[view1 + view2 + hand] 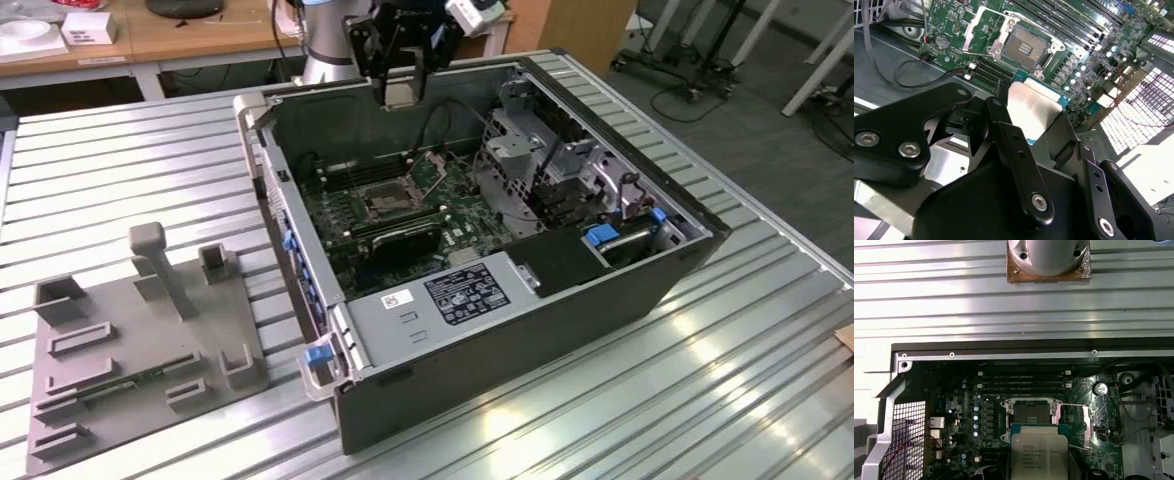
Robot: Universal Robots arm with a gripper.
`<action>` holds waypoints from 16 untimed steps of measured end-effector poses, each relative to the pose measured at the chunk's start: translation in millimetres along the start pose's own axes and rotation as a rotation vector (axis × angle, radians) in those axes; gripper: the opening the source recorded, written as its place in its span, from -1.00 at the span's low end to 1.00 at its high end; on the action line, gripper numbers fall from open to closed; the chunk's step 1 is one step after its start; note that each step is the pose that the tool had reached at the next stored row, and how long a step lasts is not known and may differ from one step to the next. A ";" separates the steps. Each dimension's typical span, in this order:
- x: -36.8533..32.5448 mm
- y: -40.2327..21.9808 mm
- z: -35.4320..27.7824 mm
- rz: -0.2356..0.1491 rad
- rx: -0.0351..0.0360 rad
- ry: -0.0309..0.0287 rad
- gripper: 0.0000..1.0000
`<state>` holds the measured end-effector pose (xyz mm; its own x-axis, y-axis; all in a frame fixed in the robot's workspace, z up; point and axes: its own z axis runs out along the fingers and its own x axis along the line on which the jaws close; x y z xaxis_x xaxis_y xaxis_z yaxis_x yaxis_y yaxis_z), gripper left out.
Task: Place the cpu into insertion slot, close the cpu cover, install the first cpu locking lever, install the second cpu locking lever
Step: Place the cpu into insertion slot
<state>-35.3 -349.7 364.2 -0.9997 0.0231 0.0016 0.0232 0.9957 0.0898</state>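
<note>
The cpu [1030,111], a flat square chip with a pale silver face and a green edge, is clamped between my black fingers [1004,132]. My gripper [399,92] hangs with it above the open computer case. The insertion slot [1031,414] lies uncovered on the green motherboard, below and just beyond the cpu [1039,455]; it also shows in the other views [1026,47] [388,205]. The cpu cover [980,29], a thin silvery frame, stands swung open beside the slot [1100,424]. Thin wire levers [1074,405] stick out at that side.
The case [641,300] lies on its side on a ribbed metal table [120,180]. A drive cage [534,165] and cables [899,75] crowd the socket's surroundings. Long black memory slots [1024,381] run beside the socket. A grey fixture plate [134,350] sits at the exterior view's left.
</note>
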 end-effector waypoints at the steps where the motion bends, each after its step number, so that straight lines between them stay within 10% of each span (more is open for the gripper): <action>1: 0.0 0.0 0.0 0.000 0.0001 0.0000 0.08; 16: 0.0 -0.2 2.1 0.000 0.0000 -0.0002 0.08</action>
<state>-35.3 -349.7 362.1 -0.9997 0.0231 0.0014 0.0231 0.9957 0.0898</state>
